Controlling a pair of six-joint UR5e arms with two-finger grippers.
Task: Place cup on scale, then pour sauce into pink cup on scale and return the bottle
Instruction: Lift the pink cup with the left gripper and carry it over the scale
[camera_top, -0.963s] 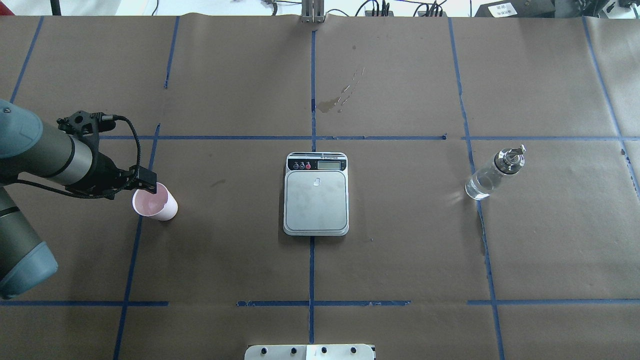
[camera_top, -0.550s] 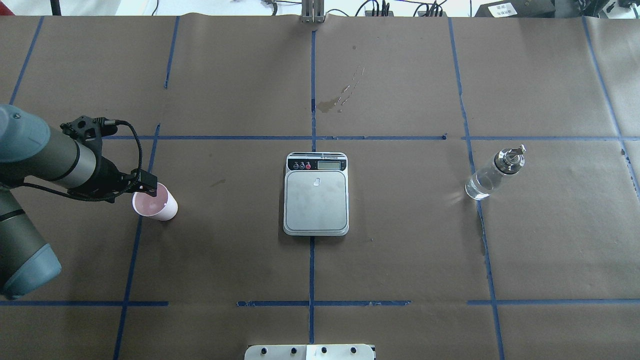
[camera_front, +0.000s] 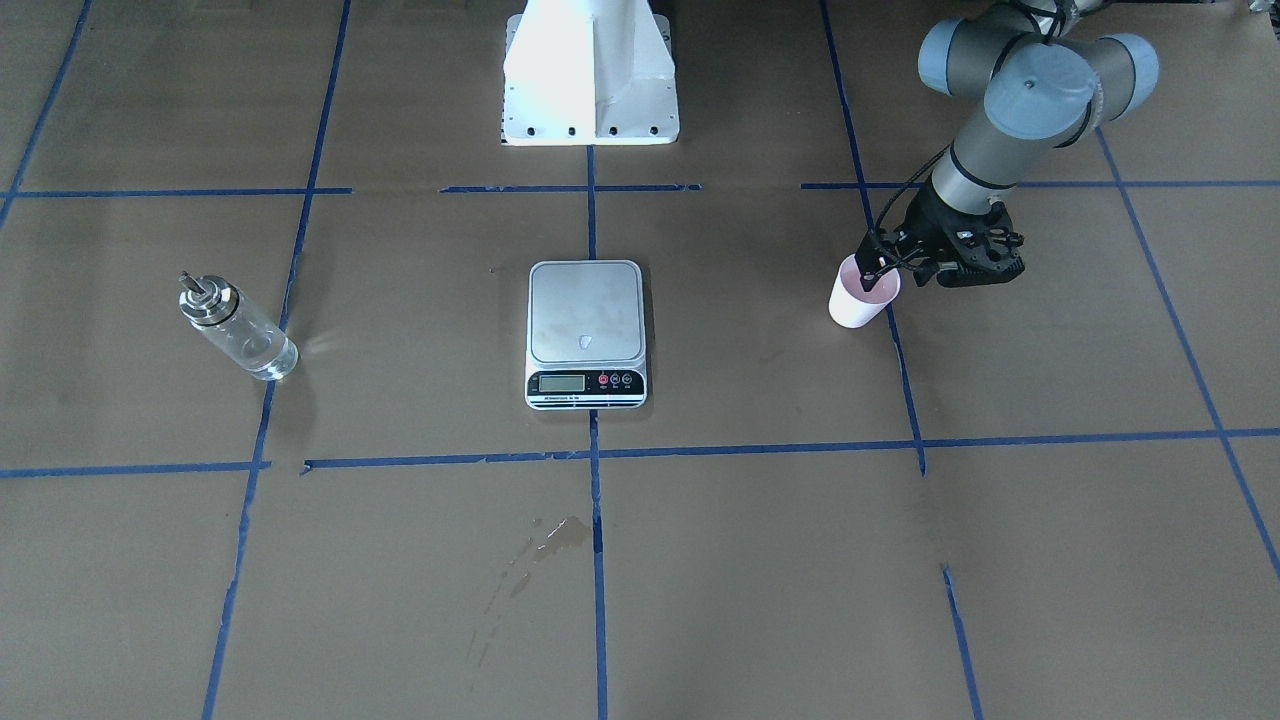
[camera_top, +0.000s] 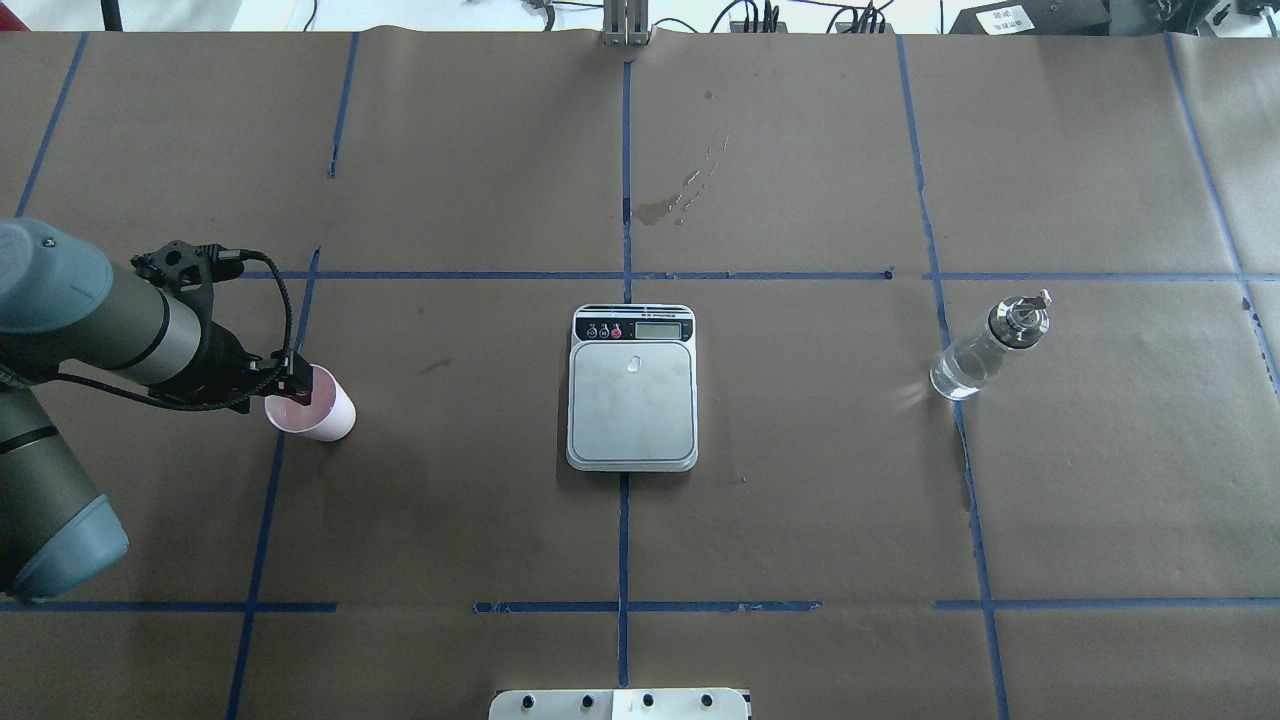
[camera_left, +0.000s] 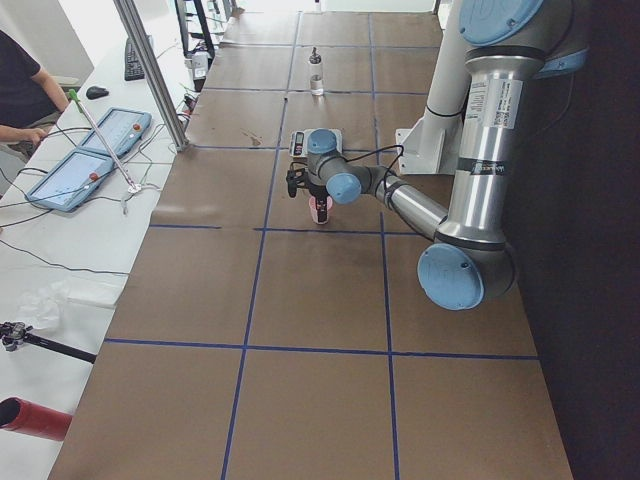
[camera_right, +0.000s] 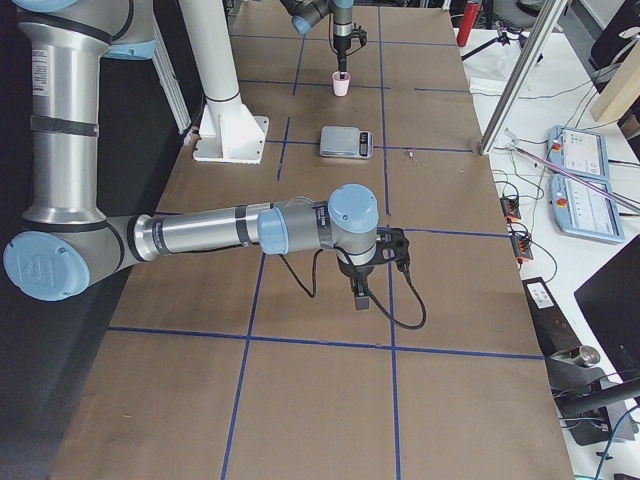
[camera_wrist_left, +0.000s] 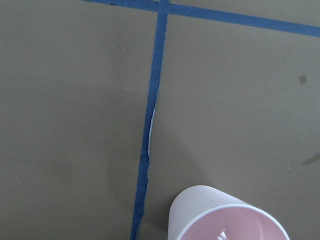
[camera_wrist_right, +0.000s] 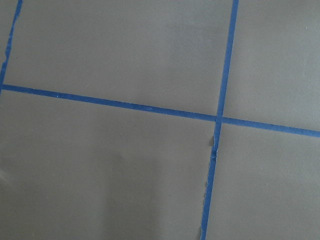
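The pale pink cup (camera_top: 328, 415) stands upright on the brown paper at the table's left, well left of the scale (camera_top: 632, 400). My left gripper (camera_top: 291, 385) is at the cup's rim on its near-left side, open, with one finger tip down inside the cup (camera_front: 856, 305). The left wrist view shows only the cup's rim (camera_wrist_left: 225, 215), no fingers. The clear glass bottle (camera_top: 985, 348) with its metal spout stands at the right. My right gripper (camera_right: 359, 298) shows only in the exterior right view, low over bare paper; it is open.
A wet stain (camera_top: 680, 195) marks the paper beyond the scale. Blue tape lines (camera_top: 625, 540) grid the table. The robot's white base (camera_front: 590, 75) stands at the near edge. An operator's desk with tablets (camera_left: 85, 160) lies past the far edge.
My left gripper has dropped lower at the cup's rim, its finger going deeper into the cup. The cup, scale and bottle have not moved.
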